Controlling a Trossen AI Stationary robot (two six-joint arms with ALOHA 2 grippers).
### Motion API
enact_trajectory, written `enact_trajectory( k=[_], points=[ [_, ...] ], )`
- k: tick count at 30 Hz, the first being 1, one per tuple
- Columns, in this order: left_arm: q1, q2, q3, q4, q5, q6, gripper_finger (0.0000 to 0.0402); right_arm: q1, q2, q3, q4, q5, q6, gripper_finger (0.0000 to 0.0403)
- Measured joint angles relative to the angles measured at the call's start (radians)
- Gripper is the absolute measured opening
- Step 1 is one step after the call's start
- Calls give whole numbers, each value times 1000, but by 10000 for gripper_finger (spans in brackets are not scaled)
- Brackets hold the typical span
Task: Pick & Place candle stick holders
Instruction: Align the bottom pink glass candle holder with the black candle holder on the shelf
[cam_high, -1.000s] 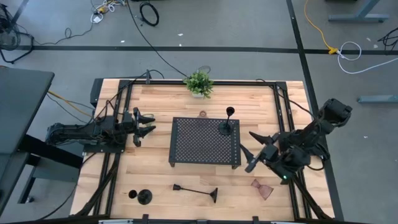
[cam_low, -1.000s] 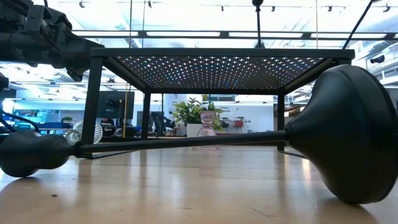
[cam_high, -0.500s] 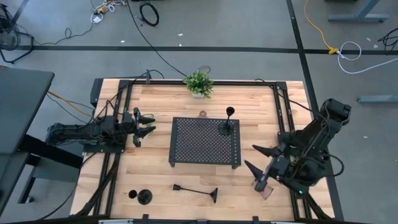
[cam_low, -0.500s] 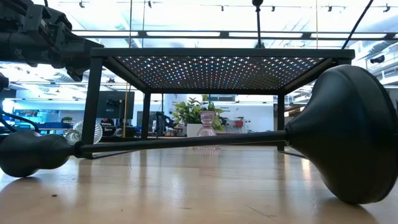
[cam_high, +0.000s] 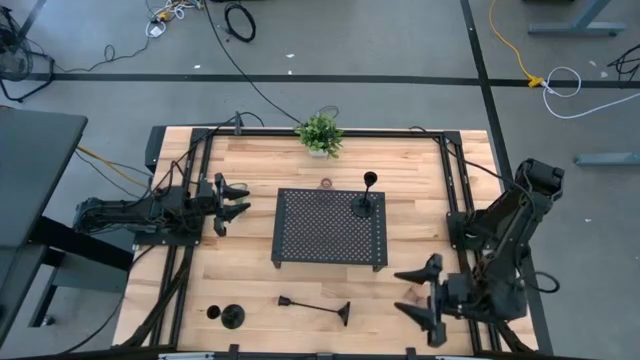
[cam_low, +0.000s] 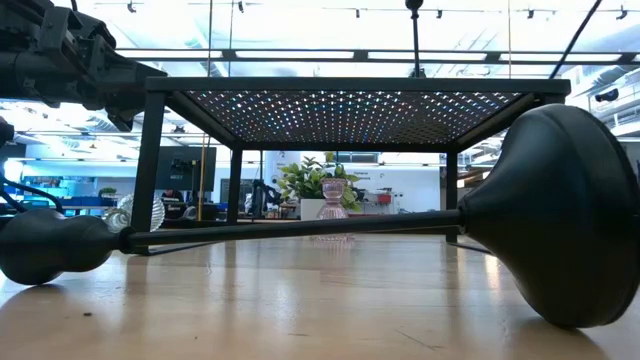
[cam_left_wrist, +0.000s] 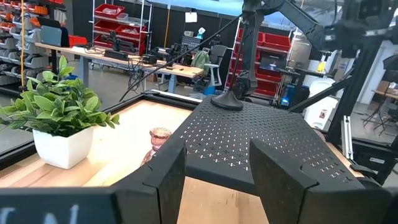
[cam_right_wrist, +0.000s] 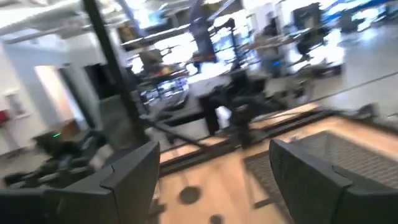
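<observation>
From overhead I see my right gripper (cam_high: 424, 300) high over the front right corner of the table (cam_high: 255, 170), its two fingers spread wide with nothing between them. The pink glass cup that belongs in that corner is only partly visible from above (the gripper and arm cover some of that patch of wood), so I cannot say exactly how it sits relative to the fingers.

My left gripper (cam_high: 232, 203) waits over the left side of the table, just beside the black tray (cam_high: 329, 228), fingers apart and empty; its wrist camera looks between them across the tray top.

One tall black holder (cam_high: 366, 195) stands upright on the tray's back right corner. A second black holder (cam_high: 316, 307) lies on its side near the front edge, in front of the tray, with its flared base toward the right. A third, short black holder (cam_high: 228, 316) stands upright at the front left. A small pink glass cup (cam_high: 326, 184) sits just behind the tray, between it and the potted plant (cam_high: 320, 134) at the back edge; the low view shows it standing upright beyond the tray legs.
</observation>
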Motion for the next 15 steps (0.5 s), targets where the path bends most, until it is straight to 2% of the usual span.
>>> enact_trajectory(
  k=[4,9,15],
  points=[
    [0,0,0,0,0,-13,179,-27,1,0,-150,-104,243,300],
    [0,0,0,0,0,-13,179,-62,0,0,-210,-249,424,300],
    [0,0,0,0,0,-13,179,-133,0,0,-407,-475,762,300]
  ],
)
